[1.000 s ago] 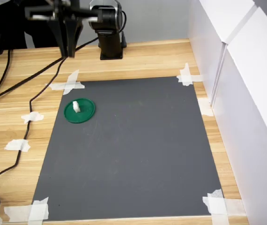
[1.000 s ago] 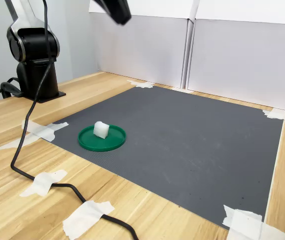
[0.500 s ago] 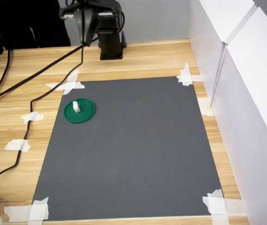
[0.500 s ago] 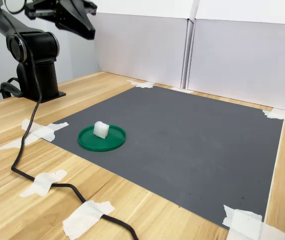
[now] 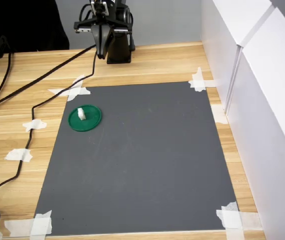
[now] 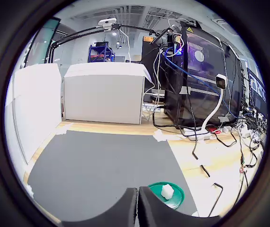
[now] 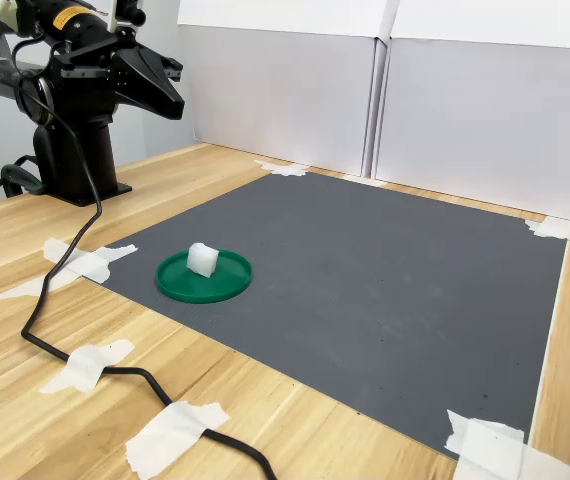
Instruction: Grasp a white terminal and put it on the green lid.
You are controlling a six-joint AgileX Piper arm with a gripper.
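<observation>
Pulled back and folded in, the gripper (image 5: 100, 54) now sits in the upper left of the first exterior view, right in front of the arm's base (image 5: 118, 47), where a second ago it hung further to that view's left, higher up and nearer the lid. Its two fingers point mostly forward, tilted slightly down, and, in the wrist view, they meet edge to edge at the lower middle of the frame (image 6: 138, 208), pressed together with nothing between them. Over on the dark grey mat (image 5: 142, 160), the green lid (image 5: 85, 118) has not budged: it lies flat near the mat's upper left corner in the first exterior view, and in the second exterior view it shows at left of centre (image 7: 204, 277), close to the mat's near edge. And there's the white terminal (image 5: 81, 113), resting on the lid, at about the disc's middle, clear in the second exterior view too (image 7: 202, 260). Gripper and lid are well apart. A black cable (image 5: 27, 132) trails across the wooden table (image 5: 152, 62) past the mat's left side in the first exterior view, pinned by strips of white tape (image 5: 34, 124). White panels (image 7: 385, 95) stand along the far edge in the second exterior view.
</observation>
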